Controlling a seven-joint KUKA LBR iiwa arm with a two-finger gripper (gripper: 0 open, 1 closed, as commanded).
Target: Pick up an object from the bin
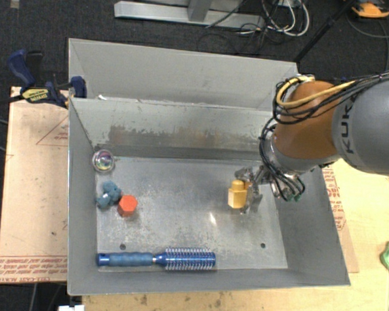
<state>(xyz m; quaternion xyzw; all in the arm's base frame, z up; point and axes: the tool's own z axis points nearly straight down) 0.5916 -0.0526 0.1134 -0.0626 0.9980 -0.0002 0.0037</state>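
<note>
Hanging at yellow block (237, 195), hand (251, 190)

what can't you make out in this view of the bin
- gripper, camera view: its base is hidden under the orange wrist cover; whether it grips the yellow block is unclear.
- yellow block: right side covered by the gripper.
- shiny round thing, far left: too small to identify.
- blue lump: shape too small to tell.

the one camera looks down on the grey bin (183, 128) from above, tilted toward twelve o'clock, set back enough to take in every wall and some dark floor (45, 17); the arm (373, 129) enters at three o'clock.
</note>
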